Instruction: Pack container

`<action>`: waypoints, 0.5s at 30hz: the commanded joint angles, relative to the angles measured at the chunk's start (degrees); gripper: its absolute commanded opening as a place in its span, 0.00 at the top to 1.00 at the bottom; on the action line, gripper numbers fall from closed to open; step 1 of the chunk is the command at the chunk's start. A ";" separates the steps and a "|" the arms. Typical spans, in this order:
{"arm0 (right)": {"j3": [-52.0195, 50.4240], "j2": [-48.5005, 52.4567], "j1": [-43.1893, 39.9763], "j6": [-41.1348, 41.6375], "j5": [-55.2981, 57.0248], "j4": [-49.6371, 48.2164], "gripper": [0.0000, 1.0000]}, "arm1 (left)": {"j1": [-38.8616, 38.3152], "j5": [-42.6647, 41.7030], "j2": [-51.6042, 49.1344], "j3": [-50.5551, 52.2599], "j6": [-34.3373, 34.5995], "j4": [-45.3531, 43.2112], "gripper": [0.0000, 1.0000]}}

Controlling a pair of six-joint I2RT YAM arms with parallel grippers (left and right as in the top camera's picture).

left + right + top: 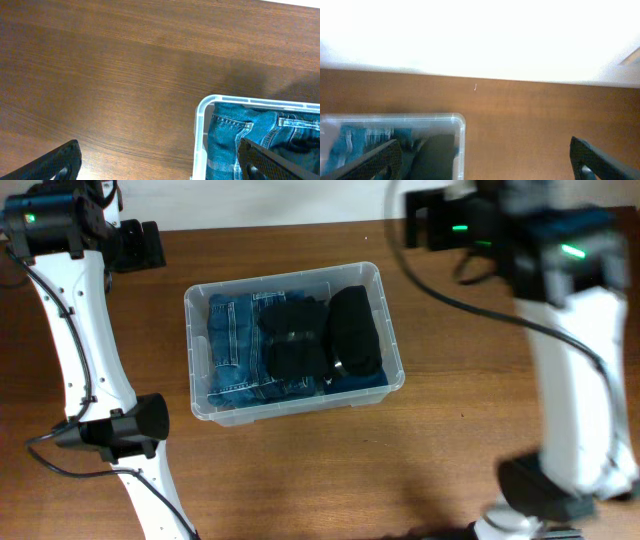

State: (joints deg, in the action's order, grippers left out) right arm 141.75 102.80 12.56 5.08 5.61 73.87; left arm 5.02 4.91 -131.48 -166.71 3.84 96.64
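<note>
We are viewing the counter [300, 470], where the container [290, 405] is sitting centrally, holding folded jeans [232, 340] and black garments [355, 330]. Packing is looking nearly done. The left fingers [60, 162] and right fingers [592, 160] are hanging spread and empty, probably needing another item to fetch.

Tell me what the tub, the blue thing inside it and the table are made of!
Tub: clear, glossy plastic, it seems; you can see right through its walls.
Blue thing: denim cloth, likely jeans; faded blue with stitched seams and a pocket.
Table: brown wood or a wood-look top, matte, with fine grain lines.
</note>
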 commanded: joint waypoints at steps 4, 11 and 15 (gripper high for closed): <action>-25.94 -18.38 -8.04 -3.13 -11.10 -17.66 0.02 | 0.39 0.46 0.66 0.02 -0.90 0.04 0.01; -64.28 -43.74 -11.56 -3.17 -11.21 -43.01 0.02 | 0.39 0.46 0.66 0.02 -0.90 0.04 0.01; -82.20 -56.98 -12.28 -3.17 -11.45 -50.38 0.02 | 0.39 0.46 0.66 0.02 -0.90 0.04 0.01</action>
State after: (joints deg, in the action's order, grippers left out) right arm 68.77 53.65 1.06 2.48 -4.62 26.30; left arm 5.02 4.93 -131.48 -166.71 3.84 96.68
